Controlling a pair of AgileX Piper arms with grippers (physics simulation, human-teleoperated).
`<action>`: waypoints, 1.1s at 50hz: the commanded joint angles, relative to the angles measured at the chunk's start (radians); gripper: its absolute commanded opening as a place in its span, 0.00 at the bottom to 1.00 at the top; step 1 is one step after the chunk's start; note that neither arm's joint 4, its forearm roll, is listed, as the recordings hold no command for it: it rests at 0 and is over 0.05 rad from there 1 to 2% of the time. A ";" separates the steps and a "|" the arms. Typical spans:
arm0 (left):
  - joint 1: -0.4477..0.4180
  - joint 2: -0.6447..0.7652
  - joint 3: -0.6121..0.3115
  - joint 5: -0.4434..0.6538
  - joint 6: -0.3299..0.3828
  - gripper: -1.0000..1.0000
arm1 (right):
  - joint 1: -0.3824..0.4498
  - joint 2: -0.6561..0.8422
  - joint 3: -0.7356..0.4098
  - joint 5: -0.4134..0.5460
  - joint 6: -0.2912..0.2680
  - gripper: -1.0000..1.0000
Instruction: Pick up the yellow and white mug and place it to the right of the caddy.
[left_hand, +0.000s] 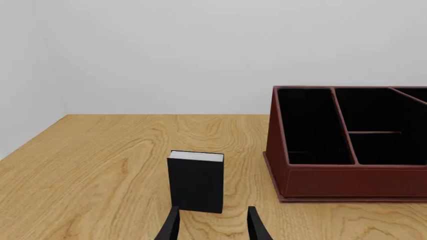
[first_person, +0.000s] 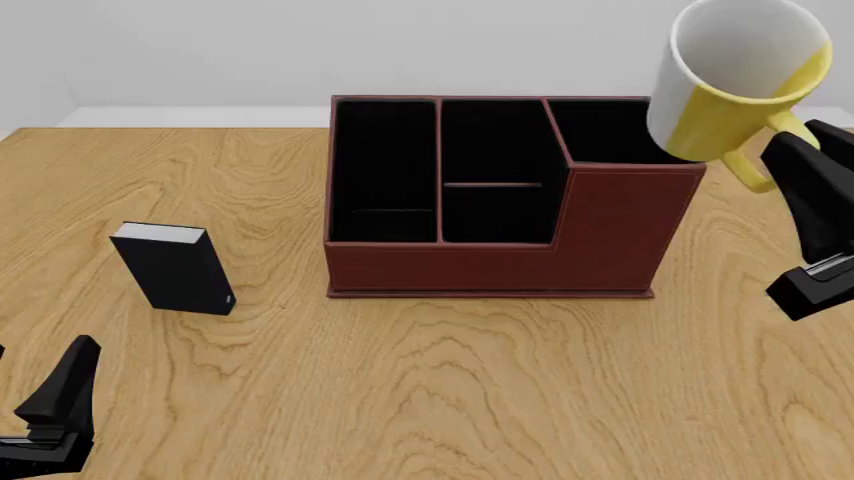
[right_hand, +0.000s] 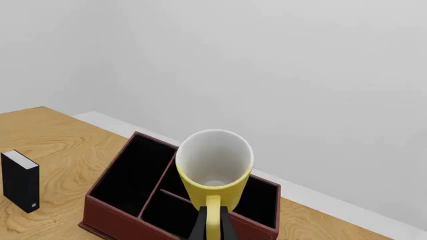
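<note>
The yellow and white mug (first_person: 727, 80) hangs tilted in the air over the caddy's right rear corner, its white inside facing the front camera. My right gripper (first_person: 766, 152) is shut on its yellow loop handle; in the right wrist view the two fingers pinch the handle below the mug (right_hand: 213, 170). The reddish-brown caddy (first_person: 614, 230) stands at the table's middle with its black compartments empty, and its wall shows in both wrist views (left_hand: 353, 180) (right_hand: 117, 226). My left gripper (left_hand: 213, 227) is open and low near the front left of the table (first_person: 47, 405), holding nothing.
A small black upright box (first_person: 174, 270) stands left of the caddy, just ahead of the left fingers (left_hand: 195, 182), and is seen too from the right wrist (right_hand: 20, 182). Bare wooden table lies right of the caddy, under the right arm.
</note>
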 joint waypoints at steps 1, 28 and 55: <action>0.000 0.000 0.000 0.000 0.000 1.00 | -0.033 -0.022 -0.019 0.025 0.020 0.00; 0.000 0.000 0.000 0.000 0.000 1.00 | -0.109 -0.003 -0.031 0.013 0.037 0.00; 0.000 0.000 0.000 0.000 0.000 1.00 | -0.183 0.047 -0.051 -0.017 0.071 0.00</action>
